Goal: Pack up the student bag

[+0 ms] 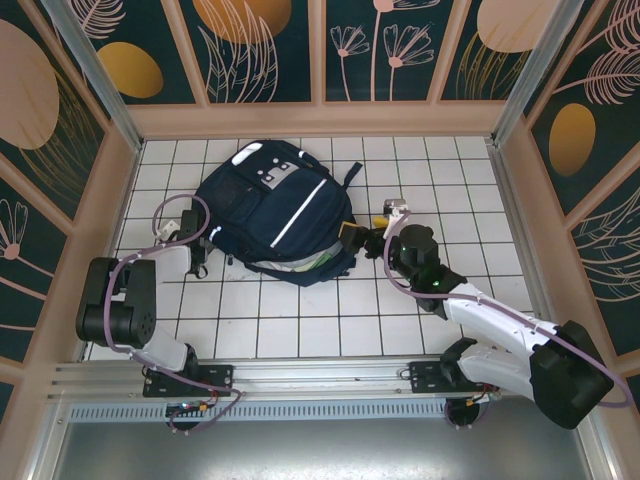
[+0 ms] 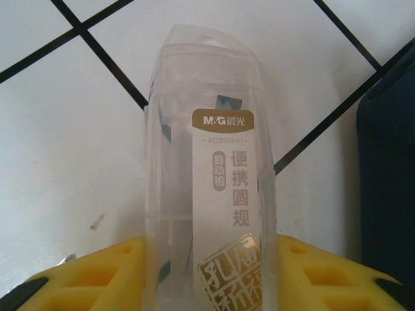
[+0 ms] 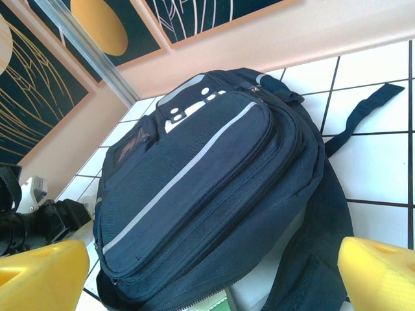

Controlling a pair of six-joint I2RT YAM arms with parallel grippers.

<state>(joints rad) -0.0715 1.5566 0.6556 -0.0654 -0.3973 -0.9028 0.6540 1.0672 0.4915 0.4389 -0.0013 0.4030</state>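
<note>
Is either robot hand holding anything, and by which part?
The left gripper flanks the near end of a clear case; whether it grips cannot be told. The right gripper is open, empty.

The bag (image 1: 280, 215) lies flat on the tabletop (image 1: 400, 320), centre-far, its mouth toward the near edge. Just left of its near-left corner, a case (image 2: 211, 162) lies on the tabletop between the left claw's (image 1: 198, 262) fingers, touching both. The right claw (image 1: 360, 236) sits just right of the bag's near-right corner.

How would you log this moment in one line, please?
left gripper: part open around clear plastic case | right gripper: open, facing student bag
</note>
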